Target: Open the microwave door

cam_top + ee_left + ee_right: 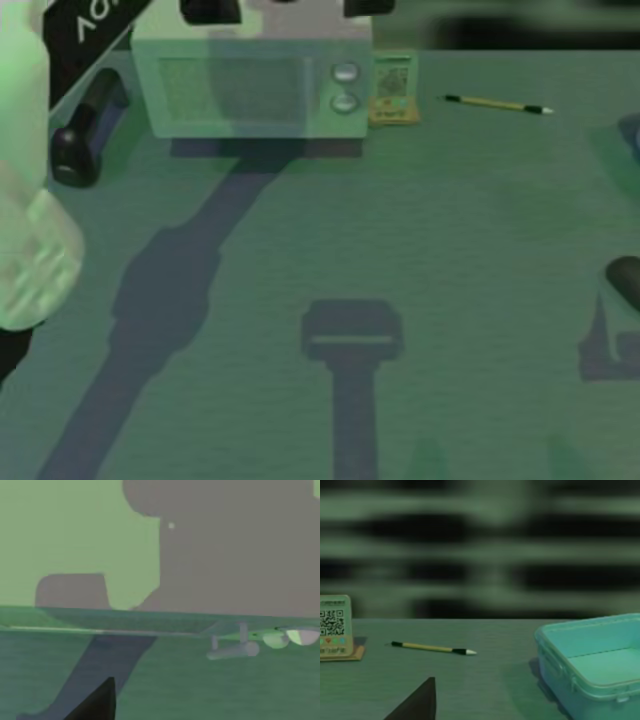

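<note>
Green-tinted table under long dark shadows; blurred dark-and-pale horizontal bands behind far edge.

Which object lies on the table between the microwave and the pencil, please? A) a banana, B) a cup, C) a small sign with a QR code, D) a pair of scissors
C: in the top view a small QR code sign stands right beside the microwave, with the pencil farther toward the table's right.

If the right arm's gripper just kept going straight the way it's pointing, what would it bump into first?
Probably nothing soon: its wrist view looks across bare table, between the pencil and the teal plastic bin. The bin is nearest that line, though depth is hard to judge.
</note>
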Motion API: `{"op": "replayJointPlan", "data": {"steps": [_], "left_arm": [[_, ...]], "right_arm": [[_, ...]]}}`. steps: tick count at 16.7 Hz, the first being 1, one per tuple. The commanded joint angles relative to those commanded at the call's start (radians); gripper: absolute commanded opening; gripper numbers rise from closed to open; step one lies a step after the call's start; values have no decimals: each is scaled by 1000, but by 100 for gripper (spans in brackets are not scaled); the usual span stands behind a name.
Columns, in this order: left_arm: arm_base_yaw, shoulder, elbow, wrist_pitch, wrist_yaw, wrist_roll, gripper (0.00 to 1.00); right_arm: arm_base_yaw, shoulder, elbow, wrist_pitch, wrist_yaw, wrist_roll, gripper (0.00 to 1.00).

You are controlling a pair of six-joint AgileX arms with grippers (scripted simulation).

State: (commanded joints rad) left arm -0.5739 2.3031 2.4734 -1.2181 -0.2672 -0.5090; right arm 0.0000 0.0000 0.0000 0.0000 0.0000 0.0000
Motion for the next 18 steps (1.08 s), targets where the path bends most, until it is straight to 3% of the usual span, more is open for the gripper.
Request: {"op": "replayJointPlan", "data": {"steps": [9,18], "left_arm": [[-2,64,24,-31,-12,-12,100],[37,174,-49,166,7,29,100]], "right_arm": [[0,0,0,0,0,0,100],[0,0,0,0,0,0,100]]}}
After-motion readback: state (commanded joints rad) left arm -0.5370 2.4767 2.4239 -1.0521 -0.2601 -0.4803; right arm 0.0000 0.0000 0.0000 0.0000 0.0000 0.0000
